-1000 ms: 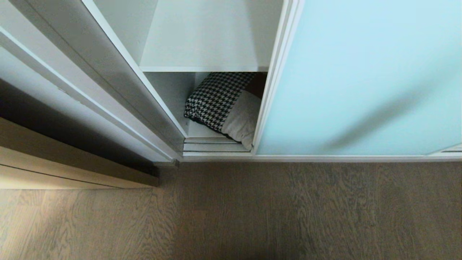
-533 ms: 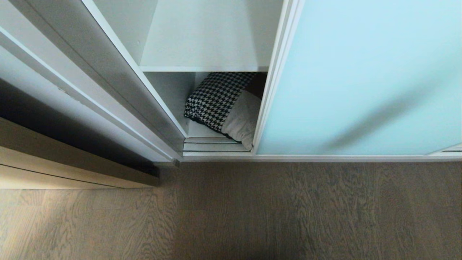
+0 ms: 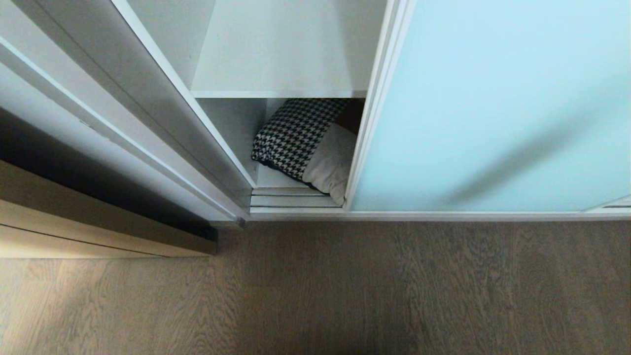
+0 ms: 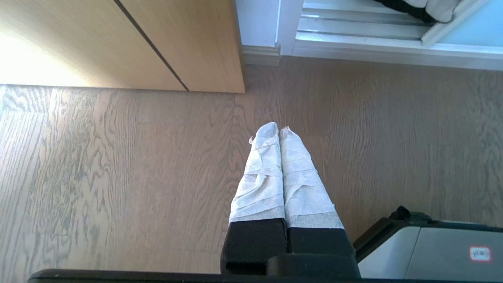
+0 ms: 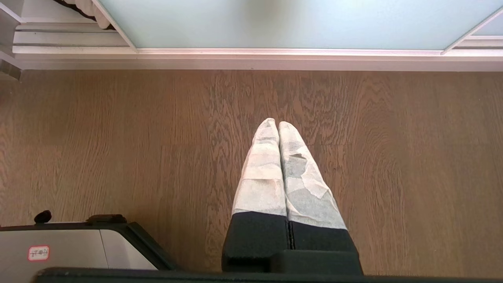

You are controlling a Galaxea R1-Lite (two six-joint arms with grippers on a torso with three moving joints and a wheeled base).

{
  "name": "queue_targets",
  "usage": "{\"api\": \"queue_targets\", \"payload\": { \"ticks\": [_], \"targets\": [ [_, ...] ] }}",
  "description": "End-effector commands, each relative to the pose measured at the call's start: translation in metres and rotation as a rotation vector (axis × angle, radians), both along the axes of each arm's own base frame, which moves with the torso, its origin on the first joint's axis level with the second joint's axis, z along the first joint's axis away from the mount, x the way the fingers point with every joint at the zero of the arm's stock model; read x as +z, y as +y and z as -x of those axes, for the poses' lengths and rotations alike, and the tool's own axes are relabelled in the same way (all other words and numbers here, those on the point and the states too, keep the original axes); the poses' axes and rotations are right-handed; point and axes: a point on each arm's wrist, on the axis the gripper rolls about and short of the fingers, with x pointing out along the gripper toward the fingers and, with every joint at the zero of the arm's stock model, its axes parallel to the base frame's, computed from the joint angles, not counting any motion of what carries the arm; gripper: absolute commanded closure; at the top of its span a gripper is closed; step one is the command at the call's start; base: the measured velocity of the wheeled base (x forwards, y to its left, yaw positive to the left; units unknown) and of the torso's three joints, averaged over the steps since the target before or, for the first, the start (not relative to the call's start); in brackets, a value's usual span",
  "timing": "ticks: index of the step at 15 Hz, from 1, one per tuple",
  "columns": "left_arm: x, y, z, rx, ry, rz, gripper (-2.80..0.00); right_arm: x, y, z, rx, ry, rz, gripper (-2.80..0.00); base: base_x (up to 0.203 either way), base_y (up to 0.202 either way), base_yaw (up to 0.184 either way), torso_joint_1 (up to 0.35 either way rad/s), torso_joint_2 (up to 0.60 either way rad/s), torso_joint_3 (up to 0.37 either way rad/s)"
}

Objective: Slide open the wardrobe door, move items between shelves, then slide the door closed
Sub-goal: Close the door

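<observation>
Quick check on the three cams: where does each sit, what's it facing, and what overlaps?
Head: high on the robot, looking down at the wardrobe opening, cushion on the lower shelf, sliding door; no robot parts.
Left wrist: behind the shut left pincer, over floor; base corner shows.
Right wrist: behind the shut right pincer, facing the door's bottom.
Shared: cushion, door, floor.

cushion (image 3: 305, 143) right part hidden behind sliding door (image 3: 493, 108).
</observation>
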Motion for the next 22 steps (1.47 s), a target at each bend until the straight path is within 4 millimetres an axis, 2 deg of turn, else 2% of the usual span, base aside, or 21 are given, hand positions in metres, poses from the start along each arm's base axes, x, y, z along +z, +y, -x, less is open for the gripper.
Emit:
{"api": "queue_targets", "payload": {
  "ticks": [1, 2, 4, 6, 8, 10, 13, 15, 17, 19, 22],
  "targets": [
    [0.001, 0.0, 0.0, 0.002, -0.005, 0.001, 0.0, 0.0, 0.0, 0.0, 0.0, 0.002, 0.0, 0.0, 0.0, 0.0, 0.0, 0.0, 0.0, 0.0],
    [0.01, 0.0, 0.003, 0.005, -0.039, 0.0, 0.0, 0.0, 0.0, 0.0, 0.0, 0.002, 0.0, 0.0, 0.0, 0.0, 0.0, 0.0, 0.0, 0.0],
    [0.047, -0.001, 0.016, -0.007, -0.151, -0.003, 0.0, 0.0, 0.0, 0.0, 0.0, 0.002, 0.0, 0.0, 0.0, 0.0, 0.0, 0.0, 0.0, 0.0],
    [0.108, -0.002, 0.034, -0.048, -0.252, -0.006, 0.0, 0.0, 0.0, 0.0, 0.0, 0.002, 0.0, 0.0, 0.0, 0.0, 0.0, 0.0, 0.0, 0.0],
    [0.173, -0.004, 0.039, -0.131, -0.296, -0.013, 0.0, 0.0, 0.0, 0.0, 0.0, 0.002, 0.0, 0.0, 0.0, 0.0, 0.0, 0.0, 0.0, 0.0],
    [0.229, -0.006, 0.023, -0.252, -0.294, -0.006, 0.0, 0.0, 0.0, 0.0, 0.0, 0.002, 0.0, 0.0, 0.0, 0.0, 0.0, 0.0, 0.0, 0.0],
    [0.295, -0.01, -0.01, -0.483, -0.281, 0.059, 0.0, 0.0, 0.0, 0.0, 0.0, 0.002, 0.0, 0.0, 0.0, 0.0, 0.0, 0.0, 0.0, 0.0],
    [0.322, -0.013, -0.031, -0.696, -0.242, 0.111, 0.0, 0.0, 0.0, 0.0, 0.0, 0.002, 0.0, 0.0, 0.0, 0.0, 0.0, 0.0, 0.0, 0.0],
    [0.34, -0.016, -0.042, -0.853, -0.224, 0.117, 0.0, 0.0, 0.0, 0.0, 0.0, 0.002, 0.0, 0.0, 0.0, 0.0, 0.0, 0.0, 0.0, 0.0],
    [0.348, -0.017, -0.046, -0.936, -0.215, 0.112, 0.0, 0.0, 0.0, 0.0, 0.0, 0.002, 0.0, 0.0, 0.0, 0.0, 0.0, 0.0, 0.0, 0.0],
    [0.35, -0.017, -0.059, -0.982, -0.184, 0.118, 0.0, 0.0, 0.0, 0.0, 0.0, 0.002, 0.0, 0.0, 0.0, 0.0, 0.0, 0.0, 0.0, 0.0]
  ]
}}
